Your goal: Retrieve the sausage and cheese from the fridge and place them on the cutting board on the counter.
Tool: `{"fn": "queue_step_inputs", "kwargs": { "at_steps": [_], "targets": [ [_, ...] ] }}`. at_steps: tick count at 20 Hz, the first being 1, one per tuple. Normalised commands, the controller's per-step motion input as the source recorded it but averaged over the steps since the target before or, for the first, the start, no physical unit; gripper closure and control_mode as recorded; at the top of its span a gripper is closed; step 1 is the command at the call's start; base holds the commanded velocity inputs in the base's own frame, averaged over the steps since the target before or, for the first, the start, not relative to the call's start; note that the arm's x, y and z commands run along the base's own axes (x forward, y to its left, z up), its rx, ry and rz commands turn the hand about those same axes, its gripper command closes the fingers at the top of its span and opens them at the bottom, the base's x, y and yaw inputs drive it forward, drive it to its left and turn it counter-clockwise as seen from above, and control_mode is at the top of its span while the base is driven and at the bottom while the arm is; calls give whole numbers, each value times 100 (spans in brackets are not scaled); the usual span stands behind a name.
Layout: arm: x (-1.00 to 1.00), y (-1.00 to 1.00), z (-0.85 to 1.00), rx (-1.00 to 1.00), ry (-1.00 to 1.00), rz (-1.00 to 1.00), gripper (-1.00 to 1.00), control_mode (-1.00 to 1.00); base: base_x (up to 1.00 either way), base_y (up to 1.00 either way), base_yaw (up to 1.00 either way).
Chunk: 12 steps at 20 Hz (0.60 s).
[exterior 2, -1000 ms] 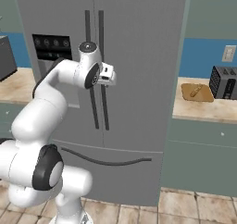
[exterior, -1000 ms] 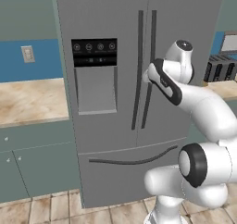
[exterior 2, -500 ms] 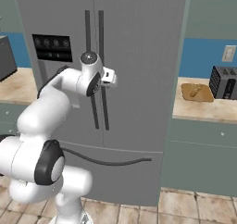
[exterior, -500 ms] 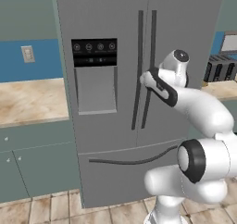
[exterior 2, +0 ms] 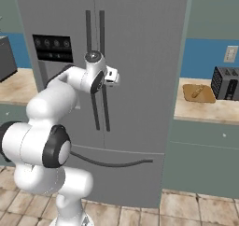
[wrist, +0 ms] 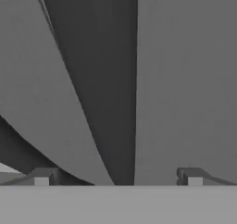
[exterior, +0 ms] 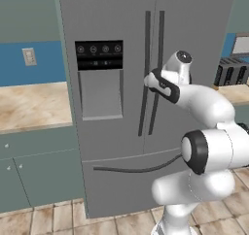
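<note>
The fridge stands shut, both doors closed, so the sausage and the cheese are hidden. My gripper is up against the fridge's pair of long dark handles, at about mid-height. In the hand view the gripper is open, and a dark handle bar runs between its two fingertips without touching them. The orange-brown cutting board lies on the counter to the right of the fridge.
A pale stick-shaped item lies on the cutting board. A black-and-silver toaster stands just right of the board. Another stretch of beige counter with grey-green cabinets runs left of the fridge. The floor is tiled.
The arm has reached forward and brought the hand in against the fridge handles. The jaws stayed open. The fridge doors have not moved.
</note>
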Motion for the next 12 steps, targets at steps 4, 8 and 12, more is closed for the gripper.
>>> {"fn": "queue_step_inputs", "kwargs": {
  "at_steps": [4, 8, 12],
  "targets": [
    [18, 0, -21, 0, -12, 0, -100, -100, 0, 0, 0],
    [25, 0, -15, 0, -16, -1, -100, -100, 0, 0, 0],
    [27, 0, -7, 0, -5, -2, -100, -100, 0, 0, 0]
  ]
}}
